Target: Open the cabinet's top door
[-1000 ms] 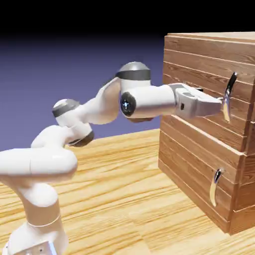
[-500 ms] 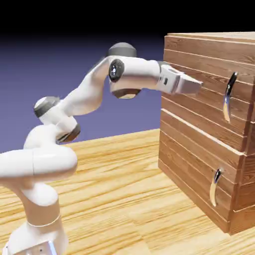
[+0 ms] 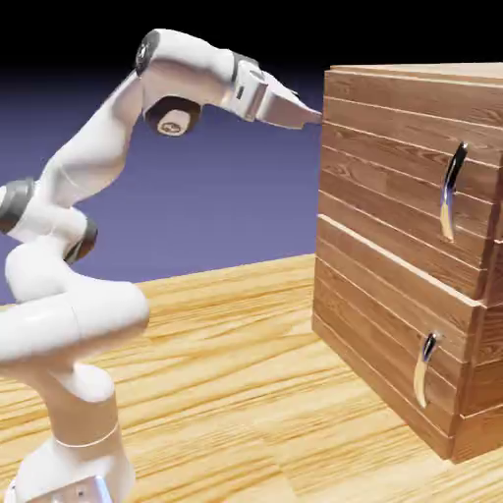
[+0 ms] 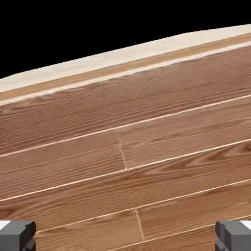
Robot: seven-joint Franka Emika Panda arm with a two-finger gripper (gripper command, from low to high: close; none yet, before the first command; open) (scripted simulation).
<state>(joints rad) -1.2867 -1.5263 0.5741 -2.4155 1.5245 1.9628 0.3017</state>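
Exterior view, upper middle: our claw [image 3: 312,115], spread wide and empty, beside the cabinet [image 3: 393,246] corner, backing away from the top door [image 3: 403,187] handle [image 3: 451,192].

Exterior view: fixed, beside the robot, looking across the tabletop [image 3: 246,393] toward the cabinet [image 3: 393,255] at its right edge. Hand view: looks along the fingers [image 4: 17,235], close against plank wood [image 4: 127,147] up to its pale top edge. Both share the cabinet's upper planks.
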